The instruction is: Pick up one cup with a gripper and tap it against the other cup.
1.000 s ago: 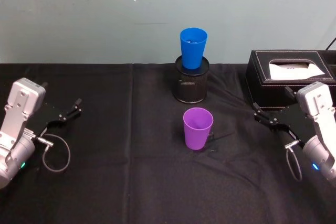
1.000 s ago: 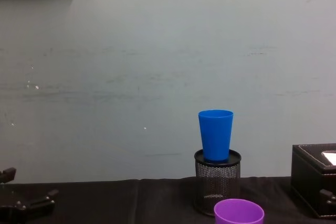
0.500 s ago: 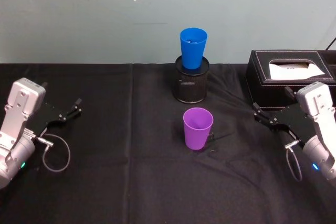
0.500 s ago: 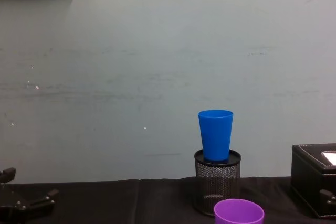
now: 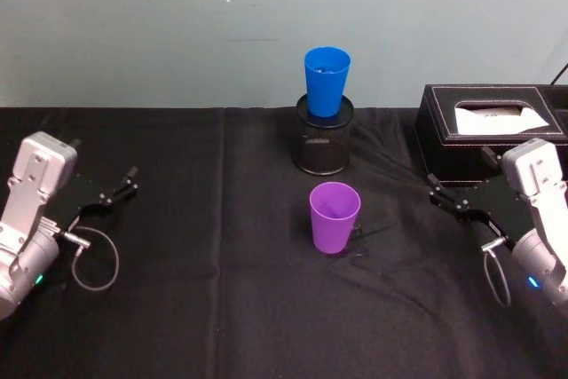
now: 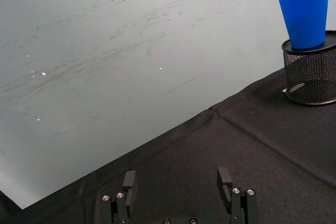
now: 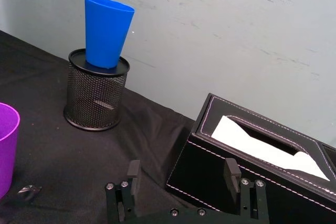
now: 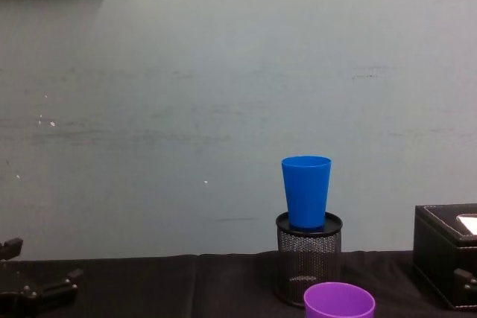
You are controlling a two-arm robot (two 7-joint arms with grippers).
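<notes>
The purple cup (image 5: 335, 217) stands upright on the black cloth (image 5: 222, 264), near and in front of the blue cup (image 5: 326, 81), which sits upright on the flat top of a black mesh holder (image 5: 324, 144).

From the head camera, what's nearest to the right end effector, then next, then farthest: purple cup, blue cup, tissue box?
1. Black tissue box, just behind the right end effector, on the right.
2. Purple cup, mid-table, toward the front.
3. Blue cup, middle back, standing on the black mesh pen holder.
</notes>
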